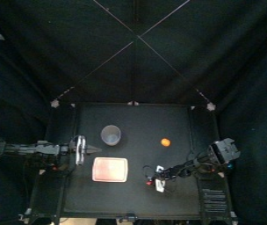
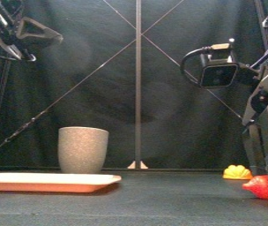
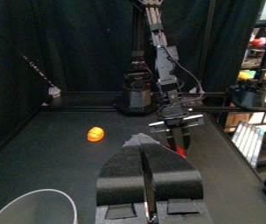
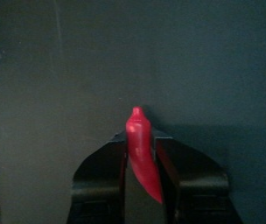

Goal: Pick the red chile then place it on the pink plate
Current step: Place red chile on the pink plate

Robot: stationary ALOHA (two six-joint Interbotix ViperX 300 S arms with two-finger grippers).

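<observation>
The red chile [image 4: 142,157] sits lengthwise between the jaws of my right gripper [image 4: 143,171], which is shut on it. In the top view the right gripper [image 1: 153,181] is at the front right of the table, a short way right of the pink plate [image 1: 110,170]. From the front, the chile [image 2: 261,186] shows low at the table surface under the right gripper [image 2: 266,172], and the plate [image 2: 48,182] lies bare at the left. My left gripper [image 3: 147,171] is shut on nothing and rests at the table's left [image 1: 77,154].
A tall grey speckled cup [image 1: 110,134] stands behind the plate, seen upright from the front [image 2: 82,148]. A small orange toy [image 1: 167,141] lies behind the right gripper, also seen from the front [image 2: 235,172].
</observation>
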